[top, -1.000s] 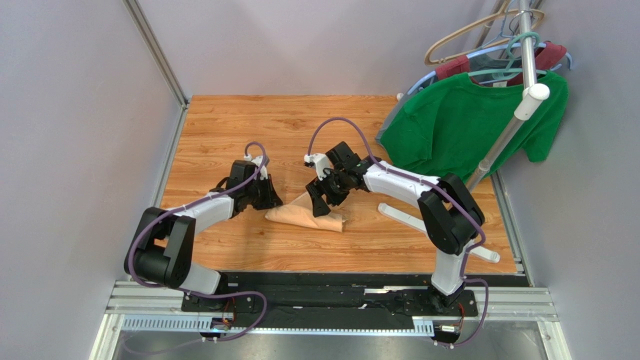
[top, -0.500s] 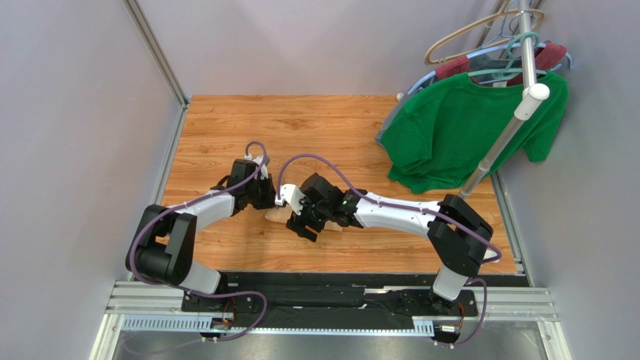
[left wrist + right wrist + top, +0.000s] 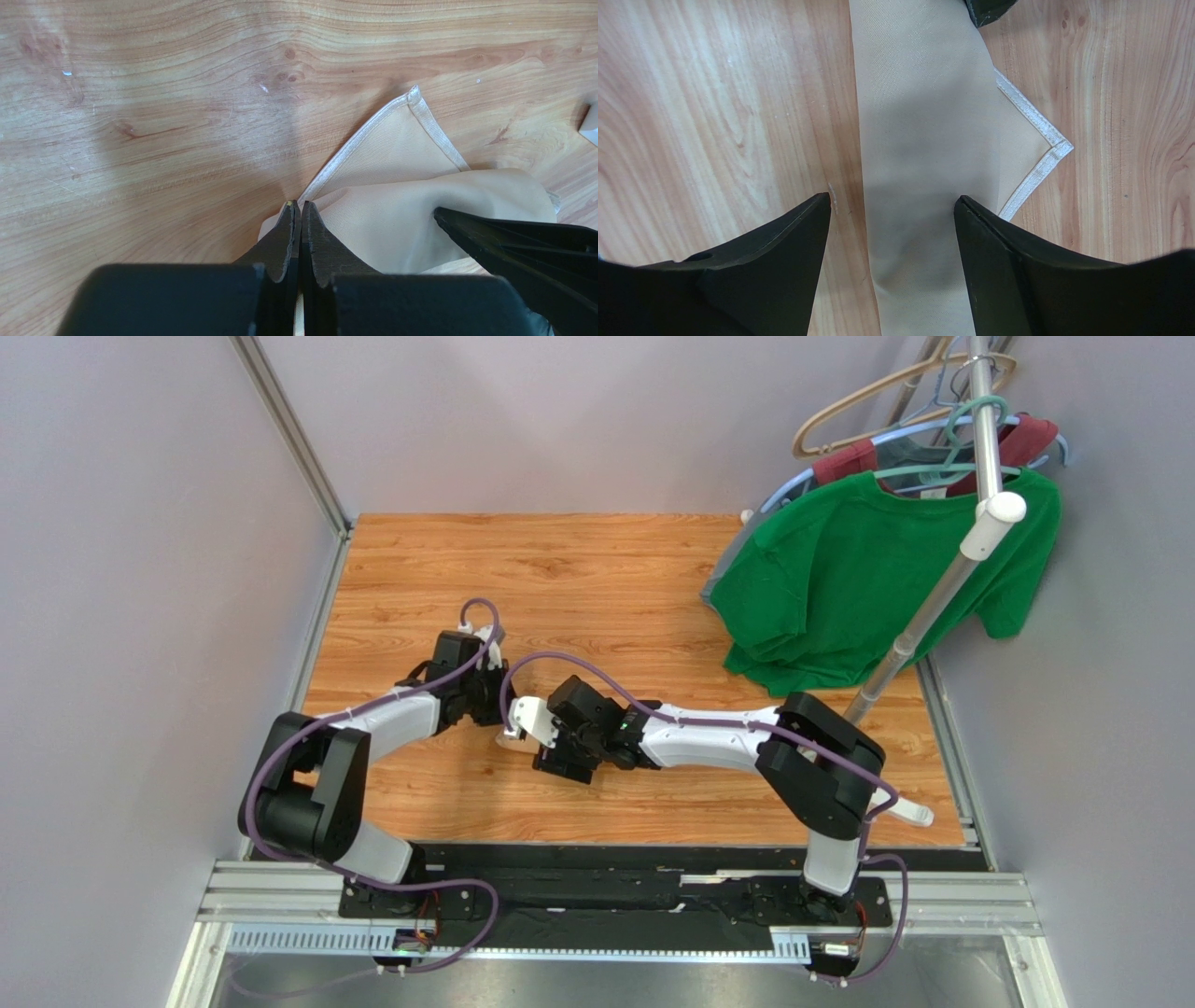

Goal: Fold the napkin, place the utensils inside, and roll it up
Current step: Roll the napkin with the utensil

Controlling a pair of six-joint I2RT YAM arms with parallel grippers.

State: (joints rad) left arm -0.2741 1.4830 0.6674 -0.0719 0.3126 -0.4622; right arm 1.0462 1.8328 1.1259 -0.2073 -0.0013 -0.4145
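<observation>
The napkin (image 3: 400,203) lies on the wooden table (image 3: 617,574), toward its near middle, folded into a long narrow band between the two arms. From above, the arms hide nearly all of it. In the right wrist view the band's long axis runs straight up and down the picture, in line with the reach of that gripper. One hemmed corner of a lower layer sticks out to the right of the band and points away from it. In the left wrist view the same hemmed corner points up and away from the fingers, and the puffed, folded bulk lies to the right. The left gripper (image 3: 300,210) is clenched, its two fingers pressed flat together. Their tips sit on the napkin's folded edge where the hem comes down to meet them, and cloth shows on both sides, so it appears to pinch that end of the band. The right gripper (image 3: 892,201) is spread wide and grips nothing. It has one finger on each side of the band, low over it, with bare wood showing between the left finger and the cloth. A green shirt (image 3: 856,574) hangs on a rack at the far right, well apart from the napkin.
</observation>
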